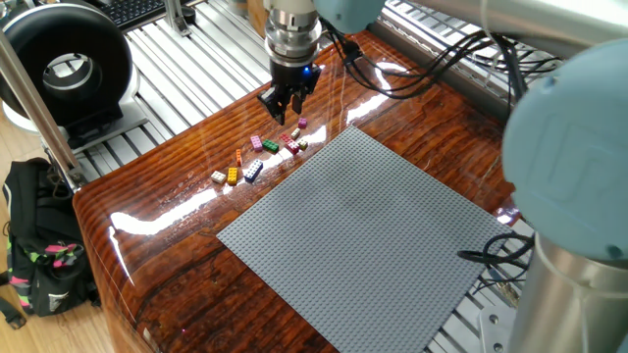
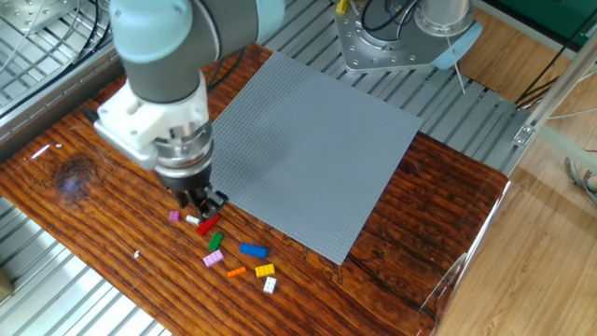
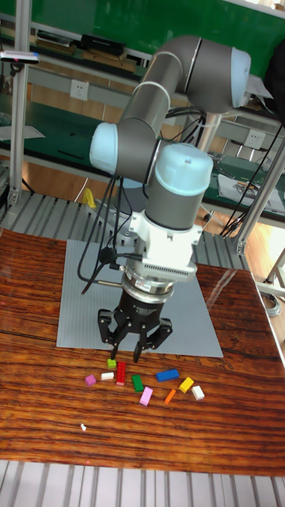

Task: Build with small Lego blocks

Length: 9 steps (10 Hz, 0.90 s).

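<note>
The small Lego blocks (image 2: 233, 250) lie scattered on the wooden table beside the grey baseplate (image 2: 317, 140). Among them are a red one (image 2: 208, 223), a blue one (image 2: 253, 250), a green one (image 2: 215, 242) and a yellow one (image 2: 265, 271). My gripper (image 2: 202, 203) hangs just above the red and white blocks at the cluster's end, open, with nothing between its fingers. The tall fixed view shows the gripper (image 3: 134, 342) over the red block (image 3: 121, 372) with its fingers spread. In the one fixed view the gripper (image 1: 282, 110) is behind the blocks (image 1: 260, 155).
The baseplate (image 1: 363, 235) covers much of the table and bears nothing. A black round device (image 1: 69, 69) stands off the table to the left, with a bag (image 1: 39, 245) below it. Loose cables (image 1: 500, 260) lie at the right edge.
</note>
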### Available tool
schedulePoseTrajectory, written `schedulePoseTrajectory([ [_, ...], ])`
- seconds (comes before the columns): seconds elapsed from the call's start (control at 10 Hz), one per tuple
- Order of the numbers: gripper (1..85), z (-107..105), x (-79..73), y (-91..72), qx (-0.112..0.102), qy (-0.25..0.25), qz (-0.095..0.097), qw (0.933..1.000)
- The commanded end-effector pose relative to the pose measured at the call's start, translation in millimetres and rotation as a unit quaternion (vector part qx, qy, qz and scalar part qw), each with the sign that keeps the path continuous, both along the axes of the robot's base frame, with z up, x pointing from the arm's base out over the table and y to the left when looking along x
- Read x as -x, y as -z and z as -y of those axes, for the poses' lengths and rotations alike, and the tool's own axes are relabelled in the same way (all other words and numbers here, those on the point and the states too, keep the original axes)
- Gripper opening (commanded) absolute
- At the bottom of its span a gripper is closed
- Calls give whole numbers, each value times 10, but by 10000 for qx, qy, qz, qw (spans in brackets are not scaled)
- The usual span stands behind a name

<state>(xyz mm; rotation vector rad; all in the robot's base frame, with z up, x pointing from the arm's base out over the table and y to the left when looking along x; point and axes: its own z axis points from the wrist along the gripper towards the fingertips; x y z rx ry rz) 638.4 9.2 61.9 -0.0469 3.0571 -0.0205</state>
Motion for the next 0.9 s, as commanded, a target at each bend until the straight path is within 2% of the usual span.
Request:
schedulePoseTrajectory([
  [0.0,373,-32,48,10,-68,308,-259,9992],
  [0.2,380,-51,4,104,-115,390,-167,9990],
  [0.3,407,-136,-19,150,-236,457,-133,9986],
  [0.5,397,-97,-45,271,-150,534,-113,9984],
  [0.8,387,-99,-58,424,-171,572,-75,9982],
])
